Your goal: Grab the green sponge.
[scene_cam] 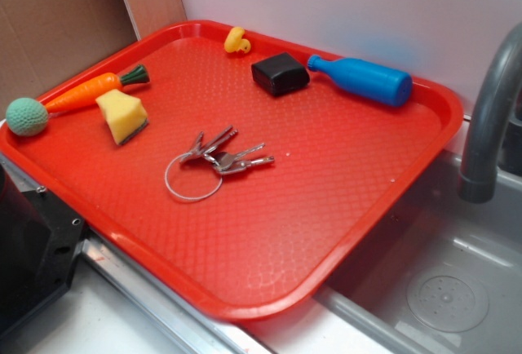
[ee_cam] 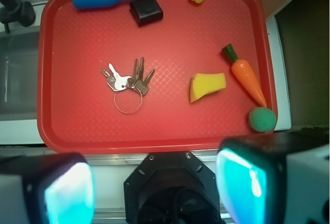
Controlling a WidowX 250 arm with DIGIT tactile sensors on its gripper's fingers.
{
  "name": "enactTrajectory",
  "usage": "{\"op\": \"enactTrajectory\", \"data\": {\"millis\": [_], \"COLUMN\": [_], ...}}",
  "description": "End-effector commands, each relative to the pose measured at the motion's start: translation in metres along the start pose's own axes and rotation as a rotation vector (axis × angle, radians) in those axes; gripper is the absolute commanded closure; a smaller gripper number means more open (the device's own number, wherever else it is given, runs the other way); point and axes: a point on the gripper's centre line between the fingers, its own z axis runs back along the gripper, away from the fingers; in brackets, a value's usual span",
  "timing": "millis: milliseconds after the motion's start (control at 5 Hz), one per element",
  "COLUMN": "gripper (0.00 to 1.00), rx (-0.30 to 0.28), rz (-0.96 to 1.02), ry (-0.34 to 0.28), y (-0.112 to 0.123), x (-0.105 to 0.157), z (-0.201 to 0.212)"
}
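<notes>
Jaws standing wide apart with nothing between them: the gripper (ee_cam: 154, 188) is showing only in the wrist view, its two fingers (ee_cam: 242, 185) glowing cyan at the bottom corners and hanging outside the near rim of the red tray (ee_cam: 77, 126), above the black robot base (ee_cam: 172, 190). Sponge (ee_cam: 207, 86) is lying on the tray's right half in that view, a yellow wedge just beside the orange carrot (ee_cam: 246, 78) but apart from it, with the green knitted ball (ee_cam: 262, 119) sitting at the carrot's tip against the tray edge. Exterior view is showing the sponge (scene_cam: 122, 115) with a dark layer along its lower face, which the wrist view is not resolving. Open tray floor is lying all around the sponge on its near and inner sides; the bunch of keys (ee_cam: 127, 82) on its wire ring is resting near the tray's middle, well apart from the sponge. Along the far rim, the blue bottle (scene_cam: 360, 80) is lying on its side with its neck nearly touching the black box (scene_cam: 280, 73), and the small yellow duck (scene_cam: 236, 41) is sitting farther along. Both views are showing the grey faucet (scene_cam: 489, 117) rising beside the tray over the sink (scene_cam: 449, 289), plus a cardboard panel (scene_cam: 57, 19) behind the far corner.
</notes>
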Motion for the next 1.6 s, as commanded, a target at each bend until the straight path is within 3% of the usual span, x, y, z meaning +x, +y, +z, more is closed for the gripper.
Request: {"op": "enactTrajectory", "data": {"millis": [0, 200, 400, 600, 800, 1000, 1200, 1400], "gripper": [0.0, 0.0, 0.0, 0.0, 0.0, 0.0, 0.0, 0.0], "rx": [0.0, 0.066, 0.076, 0.088, 0.052, 0.051, 0.074, 0.15], "rz": [0.0, 0.244, 0.492, 0.741, 0.991, 1.114, 1.125, 1.106], "ry": [0.0, 0.002, -0.097, -0.153, -0.134, -0.075, -0.007, 0.05], "y": [0.0, 0.042, 0.056, 0.073, 0.091, 0.104, 0.104, 0.101], "x": [0.0, 0.011, 0.025, 0.037, 0.045, 0.049, 0.054, 0.042], "z": [0.0, -0.05, -0.073, -0.096, -0.122, -0.142, -0.174, -0.206]}}
